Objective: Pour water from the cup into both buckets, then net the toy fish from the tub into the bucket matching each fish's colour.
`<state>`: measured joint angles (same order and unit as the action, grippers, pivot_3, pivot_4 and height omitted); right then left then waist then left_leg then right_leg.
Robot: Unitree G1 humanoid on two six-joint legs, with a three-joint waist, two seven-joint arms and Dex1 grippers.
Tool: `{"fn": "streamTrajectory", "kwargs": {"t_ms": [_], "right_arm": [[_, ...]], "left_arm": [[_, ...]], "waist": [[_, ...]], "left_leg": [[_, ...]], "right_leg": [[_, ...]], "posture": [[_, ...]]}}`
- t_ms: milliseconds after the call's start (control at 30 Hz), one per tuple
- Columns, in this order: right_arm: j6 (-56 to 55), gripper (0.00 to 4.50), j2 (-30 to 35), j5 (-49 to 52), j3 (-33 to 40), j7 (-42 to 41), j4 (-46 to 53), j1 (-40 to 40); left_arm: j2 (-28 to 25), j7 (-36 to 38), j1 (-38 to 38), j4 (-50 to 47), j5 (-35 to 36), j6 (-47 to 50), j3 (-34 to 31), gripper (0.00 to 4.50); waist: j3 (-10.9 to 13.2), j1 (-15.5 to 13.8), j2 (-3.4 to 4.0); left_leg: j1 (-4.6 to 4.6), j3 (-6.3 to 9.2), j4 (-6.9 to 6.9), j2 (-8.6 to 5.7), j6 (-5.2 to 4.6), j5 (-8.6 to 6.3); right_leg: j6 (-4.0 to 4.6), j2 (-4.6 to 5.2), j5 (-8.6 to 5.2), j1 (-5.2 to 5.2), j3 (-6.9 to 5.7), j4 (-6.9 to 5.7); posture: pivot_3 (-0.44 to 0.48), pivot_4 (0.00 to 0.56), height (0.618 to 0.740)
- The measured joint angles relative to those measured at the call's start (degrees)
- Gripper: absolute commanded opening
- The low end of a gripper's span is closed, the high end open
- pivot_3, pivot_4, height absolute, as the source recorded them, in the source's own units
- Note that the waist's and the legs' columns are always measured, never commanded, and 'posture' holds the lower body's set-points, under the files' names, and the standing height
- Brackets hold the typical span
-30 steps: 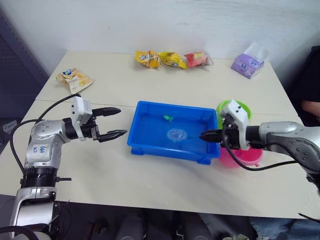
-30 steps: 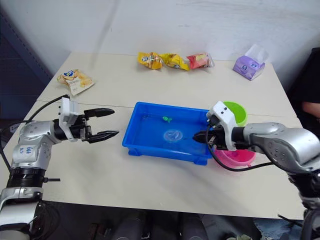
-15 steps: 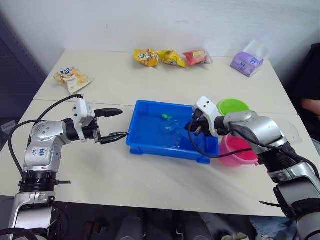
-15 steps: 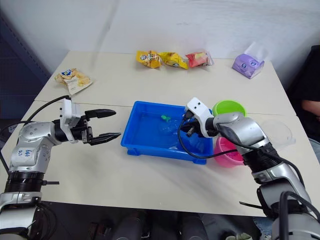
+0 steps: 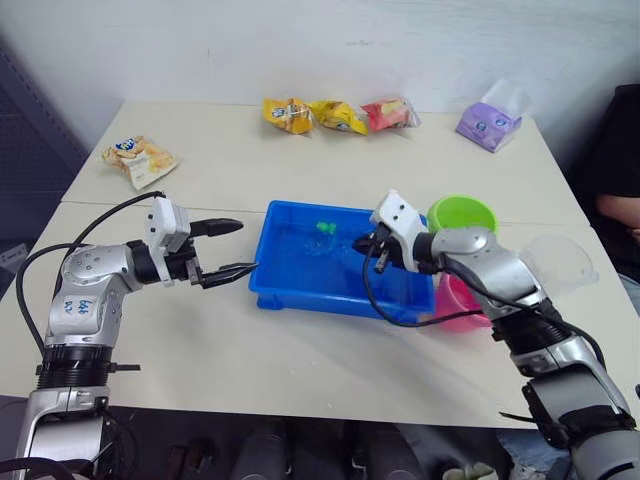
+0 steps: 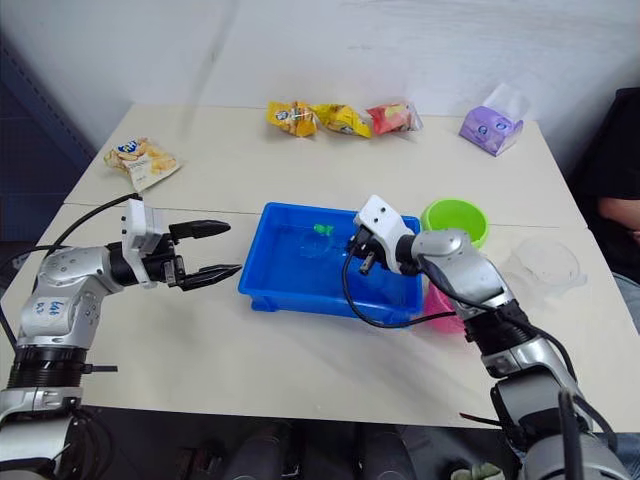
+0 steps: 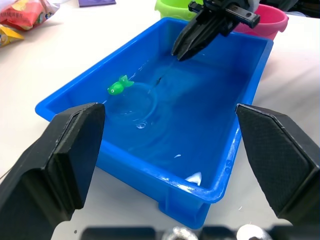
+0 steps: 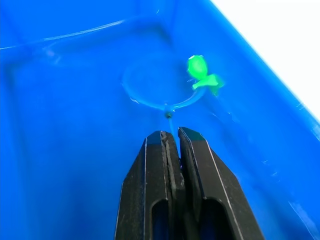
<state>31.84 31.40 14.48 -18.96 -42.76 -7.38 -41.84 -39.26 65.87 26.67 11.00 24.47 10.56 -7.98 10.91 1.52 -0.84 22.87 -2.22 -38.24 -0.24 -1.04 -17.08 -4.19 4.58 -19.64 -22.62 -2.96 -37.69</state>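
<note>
On a pale table, a shallow rectangular bright blue plastic tub (image 6: 300,295) of water sits at the centre. The robot's right gripper (image 8: 172,145) reaches into the tub from the right, its two black fingers pinched tight on the thin dark stick handle of a small round net (image 8: 159,90) with a light-blue hoop. The hoop lies low in the water at the tub's far side, its rim touching or just beside a tiny green plastic toy fish (image 8: 200,72), probably so the fish can be scooped from underneath. The left gripper (image 6: 220,250) hovers just left of the tub with its fingers spread wide and nothing in them, apparently kept out of the way. To the right of the tub stand a lime green round plastic bucket (image 6: 455,217) at the far side and a pink round plastic bucket (image 6: 437,305) nearer, partly hidden behind the right arm; both are close enough for a short carry. The green fish belongs in the green one. A clear plastic measuring cup (image 6: 545,265) rests further right.
</note>
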Motion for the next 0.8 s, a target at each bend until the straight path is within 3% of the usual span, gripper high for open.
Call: {"fn": "streamTrajectory", "kwargs": {"t_ms": [467, 800], "right_arm": [[-5.02, 0.00, 0.91, 0.19, 5.67, -4.59, 10.75, 8.20], [-2.89, 0.00, 7.33, 8.03, 18.77, -7.01, 26.89, 23.35]], "left_arm": [[-0.23, 0.40, -0.13, -0.45, 0.04, 0.38, -0.02, 4.49], [0.66, 1.74, 0.09, -2.66, 1.07, 0.94, 0.14, 4.49]], "waist": [[0.00, -0.02, 0.00], [-0.01, -0.46, -0.01]], "left_leg": [[-0.03, 0.01, 0.03, 0.00, 0.02, 0.01], [-0.08, 0.04, 0.04, -0.01, 0.00, 0.00]], "right_leg": [[0.00, -0.01, 0.00, 0.00, 0.02, -0.02], [0.00, 0.00, 0.00, 0.09, 0.03, 0.06]], "posture": [[0.000, 0.150, 0.740], [0.000, 0.150, 0.740]]}}
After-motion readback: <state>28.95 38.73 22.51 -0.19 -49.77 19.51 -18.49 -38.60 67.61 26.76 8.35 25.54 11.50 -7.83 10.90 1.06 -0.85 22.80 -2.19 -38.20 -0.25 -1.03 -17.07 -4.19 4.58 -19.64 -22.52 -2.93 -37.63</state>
